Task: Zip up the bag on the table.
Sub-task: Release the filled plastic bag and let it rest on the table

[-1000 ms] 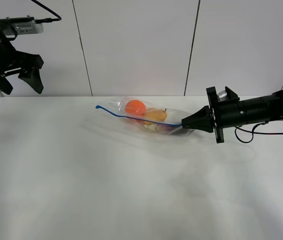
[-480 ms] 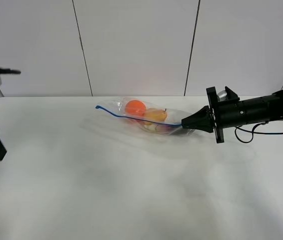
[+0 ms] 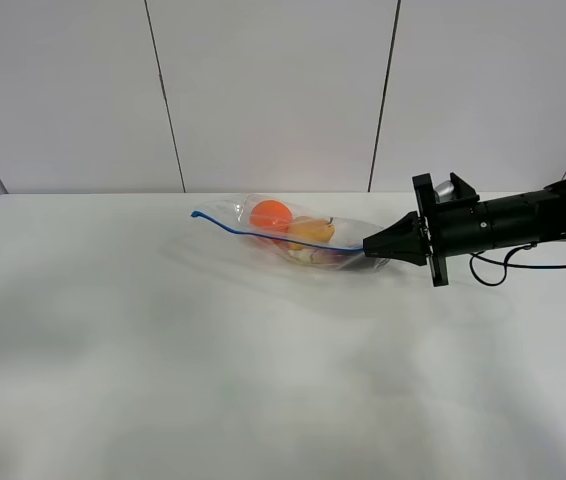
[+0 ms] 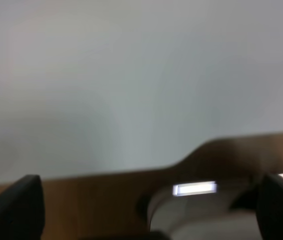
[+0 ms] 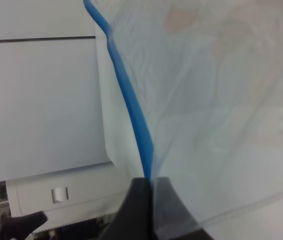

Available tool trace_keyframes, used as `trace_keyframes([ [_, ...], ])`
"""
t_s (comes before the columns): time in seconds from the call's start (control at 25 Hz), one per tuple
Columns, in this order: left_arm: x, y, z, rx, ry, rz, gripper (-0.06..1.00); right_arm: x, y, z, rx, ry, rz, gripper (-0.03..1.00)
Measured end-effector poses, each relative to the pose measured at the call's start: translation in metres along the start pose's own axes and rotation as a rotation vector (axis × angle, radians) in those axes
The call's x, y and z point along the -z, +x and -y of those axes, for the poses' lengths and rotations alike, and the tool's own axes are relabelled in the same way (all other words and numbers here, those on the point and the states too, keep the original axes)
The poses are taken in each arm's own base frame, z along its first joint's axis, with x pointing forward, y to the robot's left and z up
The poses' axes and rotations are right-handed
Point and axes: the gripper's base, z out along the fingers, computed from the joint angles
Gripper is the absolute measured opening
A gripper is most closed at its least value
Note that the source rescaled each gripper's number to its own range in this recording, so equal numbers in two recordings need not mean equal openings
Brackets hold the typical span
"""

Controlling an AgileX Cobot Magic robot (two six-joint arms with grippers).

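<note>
The bag (image 3: 298, 238) lies on the white table (image 3: 213, 350), at the far middle. It is clear plastic with a blue zipper strip (image 3: 248, 232) along its near edge. An orange (image 3: 271, 214), a yellow pear (image 3: 311, 229) and a pale yellow and reddish fruit show through it. My right gripper (image 3: 368, 245) reaches in from the right, shut on the right end of the zipper strip (image 5: 131, 110); its tips (image 5: 149, 186) pinch the blue line. My left gripper (image 4: 151, 205) is outside the exterior high view. Its wrist view shows the fingers (image 4: 24, 200) far apart with nothing between them.
White wall panels stand behind the table's far edge. A black cable (image 3: 503, 268) hangs under the right arm. The left wrist view is blurred: a pale surface, a brown band and a light-coloured object (image 4: 196, 189) below it.
The left arm dropped from the upper left corner past the left edge and is now out of the exterior high view. The right gripper and the bag have stayed put.
</note>
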Motion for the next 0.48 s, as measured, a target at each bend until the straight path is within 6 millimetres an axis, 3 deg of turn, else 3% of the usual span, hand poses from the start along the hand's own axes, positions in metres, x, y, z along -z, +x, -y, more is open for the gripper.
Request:
trace_keyframes([
  [0.32, 0.040, 0.041, 0.005, -0.020, 0.004, 0.339, 1.00, 0.000, 0.002, 0.002, 0.014, 0.025, -0.026, 0.04],
  [0.48, 0.047, 0.055, 0.006, -0.015, 0.004, 0.434, 1.00, 0.000, 0.003, 0.003, 0.019, 0.033, -0.035, 0.20],
])
